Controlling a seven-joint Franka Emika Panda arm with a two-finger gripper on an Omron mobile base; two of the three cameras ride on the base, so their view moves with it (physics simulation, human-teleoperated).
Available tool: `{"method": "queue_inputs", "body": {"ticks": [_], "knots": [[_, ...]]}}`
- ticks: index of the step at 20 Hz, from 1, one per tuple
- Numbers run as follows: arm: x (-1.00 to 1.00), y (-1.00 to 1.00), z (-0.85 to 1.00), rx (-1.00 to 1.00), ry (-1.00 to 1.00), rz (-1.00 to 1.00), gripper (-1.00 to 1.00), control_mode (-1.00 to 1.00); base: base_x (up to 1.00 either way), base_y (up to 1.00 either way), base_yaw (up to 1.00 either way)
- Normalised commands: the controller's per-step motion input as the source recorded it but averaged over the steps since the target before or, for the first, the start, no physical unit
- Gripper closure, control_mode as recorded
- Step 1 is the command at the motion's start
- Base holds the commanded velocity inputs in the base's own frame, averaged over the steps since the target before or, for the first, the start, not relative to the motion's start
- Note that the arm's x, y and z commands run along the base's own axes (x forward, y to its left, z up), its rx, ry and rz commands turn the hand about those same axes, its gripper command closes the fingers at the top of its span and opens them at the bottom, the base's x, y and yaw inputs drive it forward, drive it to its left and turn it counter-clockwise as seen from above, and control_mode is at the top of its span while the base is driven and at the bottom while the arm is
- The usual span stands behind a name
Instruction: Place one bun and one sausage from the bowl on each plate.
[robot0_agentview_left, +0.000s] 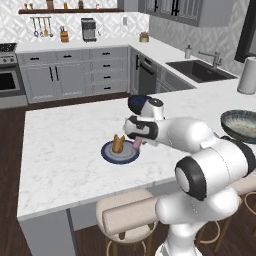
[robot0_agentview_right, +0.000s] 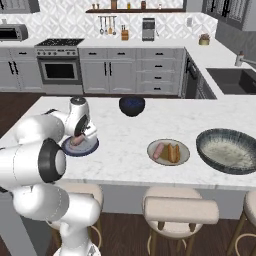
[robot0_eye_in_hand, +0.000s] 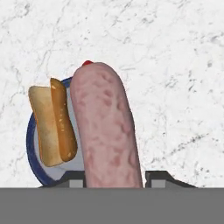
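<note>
A: What is on the island counter (robot0_agentview_right: 125, 132) besides the plates?

B: In the right base view a dark round bowl (robot0_agentview_right: 132, 105) sits at centre, toward the far edge. The wide speckled bowl (robot0_agentview_right: 227, 150) lies at the right side of the frame. Stools (robot0_agentview_right: 180, 209) stand below the near edge. The stove (robot0_agentview_right: 59, 60) is at the upper left and the sink (robot0_agentview_right: 235, 80) at the right.

A: Does anything block the view?

B: Yes. In the left base view the white arm (robot0_agentview_left: 200, 150) covers the lower right, and the held sausage hides a bit of the right rim of the blue plate (robot0_agentview_left: 120, 154).

A: Where is the pincer (robot0_eye_in_hand: 118, 179)?

B: Over the blue plate, left of centre in the right base view. It is clamped on a sausage (robot0_eye_in_hand: 107, 127), which rises from between the finger tips up the middle of the hand view.

A: And the bun (robot0_eye_in_hand: 52, 127)?

B: It lies on the blue plate, just left of the held sausage in the hand view. In the left base view it stands tilted up at the plate's centre.

A: The other plate?

B: The beige plate (robot0_agentview_right: 152, 150) sits at centre of the right base view, well apart from the pincer, with a second sausage (robot0_agentview_right: 159, 151) and a second bun (robot0_agentview_right: 173, 153) lying side by side on it.
</note>
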Motion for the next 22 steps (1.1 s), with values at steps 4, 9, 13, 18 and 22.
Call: {"method": "queue_inputs", "body": {"ticks": [4, 9, 13, 18, 22], "knots": [[0.27, 0.44, -0.57, -0.04, 0.06, -0.02, 1.0, -1.0, 0.0, 0.0, 0.0], [0.02, 0.41, -0.51, -0.08, 0.03, 0.0, -1.0, -1.0, 0.0, 0.0, 0.0], [0.24, 0.0, -0.15, -0.02, 0.0, 0.0, -1.0, -1.0, 0.0, 0.0, 0.0], [0.02, -0.09, 0.04, 0.0, -0.03, 0.0, -1.0, -1.0, 0.0, 0.0, 0.0], [-0.2, -0.29, 0.67, 0.06, -0.15, -0.02, -1.0, -1.0, 0.0, 0.0, 0.0]]}}
